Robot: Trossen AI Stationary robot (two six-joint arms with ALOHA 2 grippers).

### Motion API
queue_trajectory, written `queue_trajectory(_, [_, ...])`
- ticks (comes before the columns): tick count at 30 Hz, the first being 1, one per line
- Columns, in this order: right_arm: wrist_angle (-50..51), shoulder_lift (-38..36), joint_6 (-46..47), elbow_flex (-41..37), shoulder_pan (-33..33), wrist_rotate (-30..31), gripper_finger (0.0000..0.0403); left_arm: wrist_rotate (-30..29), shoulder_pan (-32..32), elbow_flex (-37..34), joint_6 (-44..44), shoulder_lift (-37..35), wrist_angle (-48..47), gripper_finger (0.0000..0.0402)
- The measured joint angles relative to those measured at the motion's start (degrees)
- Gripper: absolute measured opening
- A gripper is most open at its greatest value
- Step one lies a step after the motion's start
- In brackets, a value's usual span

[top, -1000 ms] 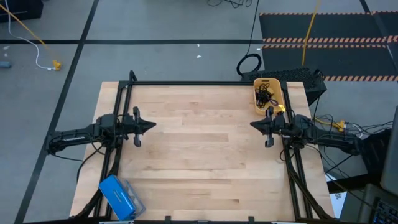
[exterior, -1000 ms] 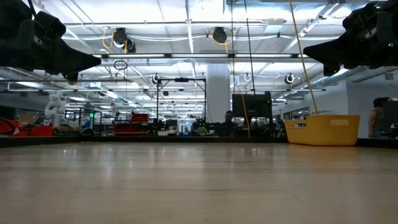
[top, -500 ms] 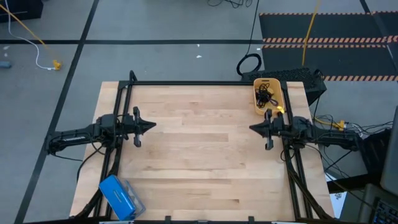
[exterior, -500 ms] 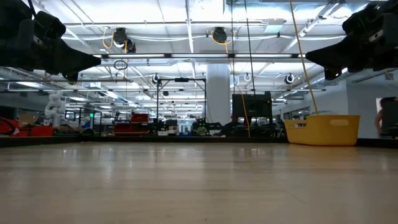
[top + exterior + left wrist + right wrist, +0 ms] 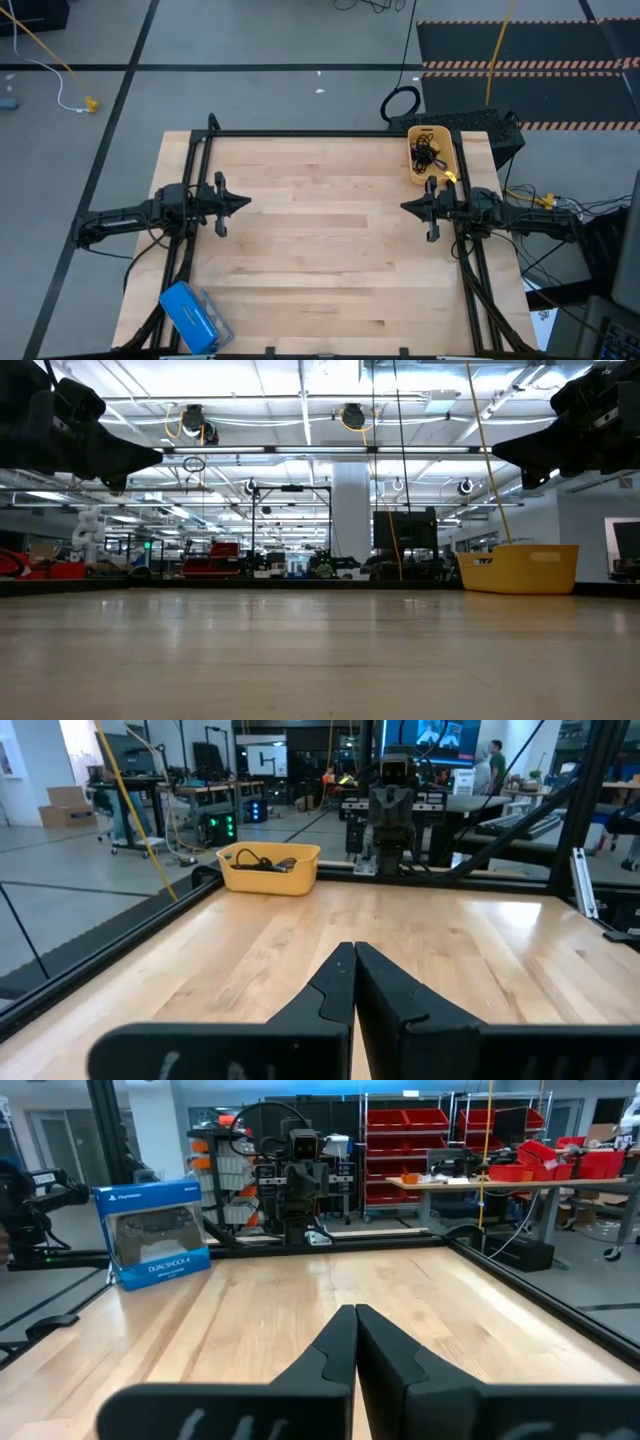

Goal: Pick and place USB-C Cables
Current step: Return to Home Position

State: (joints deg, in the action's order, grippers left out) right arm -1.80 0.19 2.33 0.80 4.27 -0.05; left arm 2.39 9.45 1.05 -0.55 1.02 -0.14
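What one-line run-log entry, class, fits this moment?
left hand: shut, empty, raised, left side | right hand: shut, empty, raised near yellow bin | USB-C Cables: inside yellow bin

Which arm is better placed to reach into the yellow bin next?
Right, likely. The right gripper hangs shut just beside the yellow bin holding the cables; the left gripper, also shut, sits across the table from it.

The left arm [image 5: 130,215] and the right arm [image 5: 535,226] reach in level from opposite sides, facing each other — well apart. The left claw [image 5: 243,201] has both fingers pressed together, gripping nothing; the right claw [image 5: 405,206] matches it — fingers closed tip to tip, empty, held high.
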Motion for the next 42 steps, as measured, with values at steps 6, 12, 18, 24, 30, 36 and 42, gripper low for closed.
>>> queue_trajectory(6, [-0.07, 0.00, 0.00, 0.00, 0.00, 0.00, 0.0000, 0.09, -0.38, -0.42, 0.10, 0.11, 0.99, 0.0005])
queue_trajectory(12, [-0.07, -0.01, 0.02, 0.00, 0.00, -0.01, 0.0000, 0.11, -1.77, -0.42, -0.08, 0.11, 0.98, 0.0004])
queue_trajectory(18, [-0.09, -0.02, 0.02, 0.00, 0.00, 0.00, 0.0000, 0.11, -4.24, -0.42, -0.14, 0.11, 0.96, 0.0004])
queue_trajectory(24, [-0.09, -0.02, 0.02, 0.00, 0.00, 0.00, 0.0000, -0.08, -5.40, -0.42, 0.67, 0.11, 0.96, 0.0016])
queue_trajectory(30, [-0.09, -0.02, 0.02, 0.00, 0.00, 0.00, 0.0000, -0.27, -5.37, -0.42, 2.15, 0.11, 0.98, 0.0023])
queue_trajectory(36, [-0.11, -0.01, 0.02, 0.00, 0.00, 0.00, 0.0000, -0.72, -5.36, -0.47, 8.72, 0.11, 1.35, 0.0023])
queue_trajectory(42, [-0.11, 0.00, 0.02, 0.00, 0.00, 0.00, 0.0000, -0.72, -5.35, -0.47, 8.24, 0.11, 1.44, 0.0024])
